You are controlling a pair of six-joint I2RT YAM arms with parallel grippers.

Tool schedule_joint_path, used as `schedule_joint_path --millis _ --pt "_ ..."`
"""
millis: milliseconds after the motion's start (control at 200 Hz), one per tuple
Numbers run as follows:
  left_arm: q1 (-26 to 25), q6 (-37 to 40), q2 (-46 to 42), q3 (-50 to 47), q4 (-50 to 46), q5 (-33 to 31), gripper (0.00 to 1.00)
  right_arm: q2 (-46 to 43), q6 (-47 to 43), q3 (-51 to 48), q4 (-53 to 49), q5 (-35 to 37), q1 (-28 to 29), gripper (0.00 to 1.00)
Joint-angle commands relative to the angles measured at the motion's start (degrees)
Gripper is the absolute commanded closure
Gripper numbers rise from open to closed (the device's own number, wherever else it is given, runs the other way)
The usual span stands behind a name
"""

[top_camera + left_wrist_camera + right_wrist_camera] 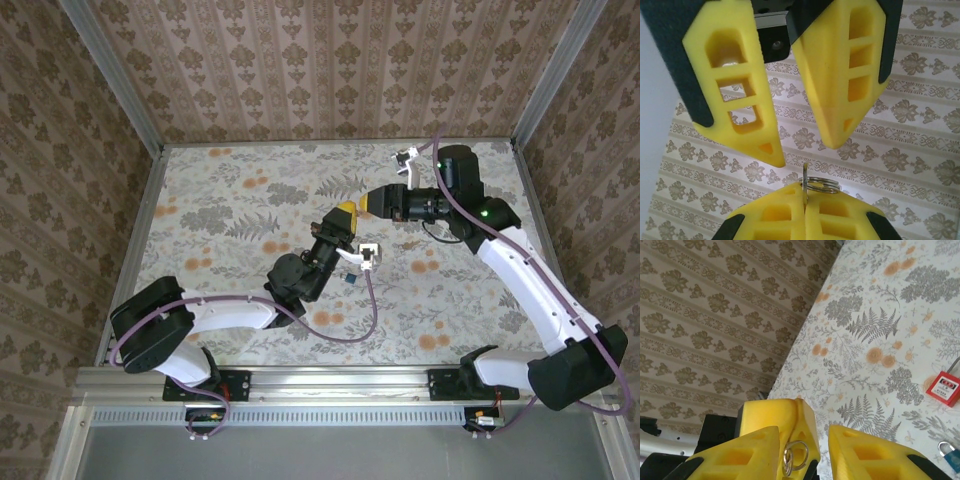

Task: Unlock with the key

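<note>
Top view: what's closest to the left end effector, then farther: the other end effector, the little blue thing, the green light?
1. Right end effector, beside the left end effector.
2. Little blue thing, on the table.
3. Green light, on the right arm.

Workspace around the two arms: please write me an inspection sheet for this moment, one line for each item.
Surface: table covered with a floral cloth.
Job's things: red padlock lies on the cloth; a small blue piece with a metal loop lies near it, and I cannot tell whether it is a key or a lock; a metal ring is in the left pincer.
Clutter: nothing seen.
Pincers: left pincer shut on the metal ring; right pincer open, its tips facing the left one and apart from it.
Cables: a purple cable runs along each arm; the left one hangs in a loop over the cloth.
Surroundings: wallpapered walls, metal frame posts.
</note>
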Motion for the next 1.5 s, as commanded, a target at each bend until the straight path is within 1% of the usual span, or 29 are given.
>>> schedule_joint_path --millis 0,295,425,615,925,1030,1380,1495 --pt "0.16 2.41 -1.33 1.50 1.76 -1.03 1.00 -0.66 3.87 -0.93 -0.52 -2.68 -0.27 0.67" --pt "0.93 2.26 -0.09 1.94 1.69 -1.71 1.00 -0.20 4.89 -1.39 -2.95 -5.37 -0.28 0.68" --pt "1.20 2.35 0.39 2.28 1.67 -1.81 1.00 -0.08 6.47 -2.04 -0.71 -7.87 -0.23 0.69" --pt "1.23 2.35 1.56 2.79 1.75 -2.08 1.00 0.25 7.98 -3.04 1.18 -8.82 -0.07 0.70" --pt "0.59 2.02 2.90 3.41 1.67 -2.43 1.00 0.14 9.60 -3.48 4.65 -8.47 0.33 0.73" --pt "0.54 1.94 2.75 3.59 1.67 -2.78 1.00 0.28 9.63 -3.43 4.29 -7.87 0.38 0.75" --pt "-0.65 1.30 3.22 4.13 1.64 -2.69 1.00 0.62 10.59 -4.04 6.68 -7.60 0.52 0.78" --pt "-0.99 1.24 2.89 3.97 1.70 -2.87 1.00 0.04 10.25 -4.13 6.81 -5.64 0.52 0.81"
